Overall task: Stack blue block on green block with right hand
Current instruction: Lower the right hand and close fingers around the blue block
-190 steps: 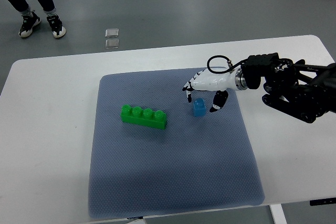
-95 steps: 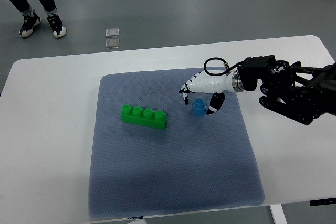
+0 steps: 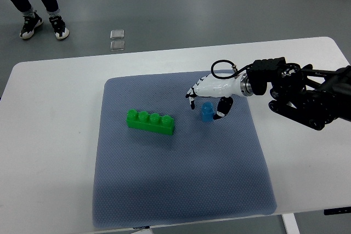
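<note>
A white table [image 3: 49, 152] is seen from above, with a blue-grey mat [image 3: 181, 190] laid over its middle. On the mat, left of centre, a long green block [image 3: 150, 122] with four studs is lying flat, its length running left to right with the right end slightly nearer. A small blue block [image 3: 207, 112] is standing on the mat to the right of the green block, apart from it, with bare mat visible between the two.

The right hand [image 3: 208, 94] is reached in from the right edge on a black arm [image 3: 307, 100], with a black cable loop [image 3: 221, 68] standing above the wrist. The white palm is held directly over and just beyond the blue block. The fingers [image 3: 192, 98] are curved downward on the block's far-left side and the thumb [image 3: 222, 109] is lowered on its right side, so that the block is bracketed between them. The digits are parted and are not seen to be clamped on the block; whether any of them touches it cannot be told. The block appears to be resting on the mat.

The left arm is not seen. On the floor beyond the table, a person's legs and shoes [image 3: 44, 26] are visible at far left, and two small clear squares [image 3: 117, 39] are lying near them.
</note>
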